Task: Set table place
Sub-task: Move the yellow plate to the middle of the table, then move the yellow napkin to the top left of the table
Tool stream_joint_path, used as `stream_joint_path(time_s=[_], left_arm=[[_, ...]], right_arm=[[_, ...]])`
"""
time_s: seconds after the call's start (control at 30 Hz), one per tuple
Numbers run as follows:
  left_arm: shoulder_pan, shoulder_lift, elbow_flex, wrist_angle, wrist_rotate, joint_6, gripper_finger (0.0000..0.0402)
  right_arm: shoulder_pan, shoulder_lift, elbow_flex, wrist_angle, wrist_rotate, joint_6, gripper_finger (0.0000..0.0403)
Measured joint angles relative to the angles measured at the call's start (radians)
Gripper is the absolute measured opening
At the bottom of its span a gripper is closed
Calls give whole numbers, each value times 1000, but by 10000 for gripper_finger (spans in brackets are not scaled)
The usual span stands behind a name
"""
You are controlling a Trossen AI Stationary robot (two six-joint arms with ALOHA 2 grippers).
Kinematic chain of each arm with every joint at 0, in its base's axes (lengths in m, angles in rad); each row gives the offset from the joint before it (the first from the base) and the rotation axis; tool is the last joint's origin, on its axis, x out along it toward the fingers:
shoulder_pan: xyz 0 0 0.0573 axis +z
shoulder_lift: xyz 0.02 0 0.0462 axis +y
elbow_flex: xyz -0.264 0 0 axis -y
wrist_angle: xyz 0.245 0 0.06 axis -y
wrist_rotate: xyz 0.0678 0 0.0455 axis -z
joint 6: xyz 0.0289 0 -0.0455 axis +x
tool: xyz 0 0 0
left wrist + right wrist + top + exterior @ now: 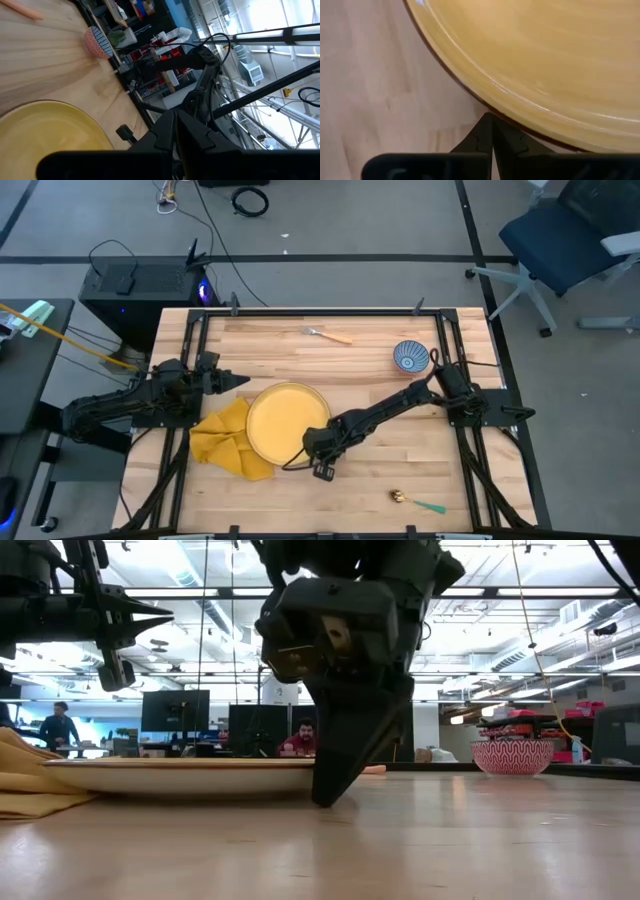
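Right claw [318, 463]: tips pressed together, holding nothing, set down on the table [380, 480] at the near rim of the plate [285, 420]; the wrist view shows the closed tips just short of the rim, and whether they touch it cannot be told. Judged purpose: a closed point placed to nudge or slide the plate into position rather than lift it. Left claw [238, 382]: also closed and empty, raised above the table beyond the plate's far left edge, apparently waiting. Napkin [225, 438]: crumpled, lying partly under the plate on the side away from the right claw. Bowl [410, 357]: well beyond the right claw, beside that arm's base. Fork [328, 333]: farther still, near the far edge. Spoon [418, 501]: near side of the right claw, well apart. Place not yet assembled. Hidden: part of the napkin beneath the plate; the low view blocked largely by the right claw.
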Motion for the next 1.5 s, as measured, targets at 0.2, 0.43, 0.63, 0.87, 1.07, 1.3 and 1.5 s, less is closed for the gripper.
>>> stream_joint_path(time_s=[0.2, 0.43, 0.63, 0.87, 1.07, 1.3, 1.5], left_arm=[[0, 0, 0, 0, 39, -10, 20], [0, 0, 0, -9, 206, -148, 21], [-63, 2, 0, -76, 240, -294, 13], [-191, 55, 1, -128, 220, -369, 12], [-289, 163, 1, -134, 181, -450, 14], [-397, 318, 0, -102, 131, -579, 11], [-442, 391, 104, -55, 102, -472, 11]], right_arm=[[-8, 0, 1, -18, -20, -11, 10], [-4, -66, -5, -177, -15, -17, 14], [6, -191, -2, -242, 52, -19, 10], [20, -311, -2, -281, 152, -8, 14], [20, -357, -2, -299, 198, 9, 15], [20, -369, -2, -301, 200, 10, 16], [20, -364, -11, -294, 201, 7, 16]])
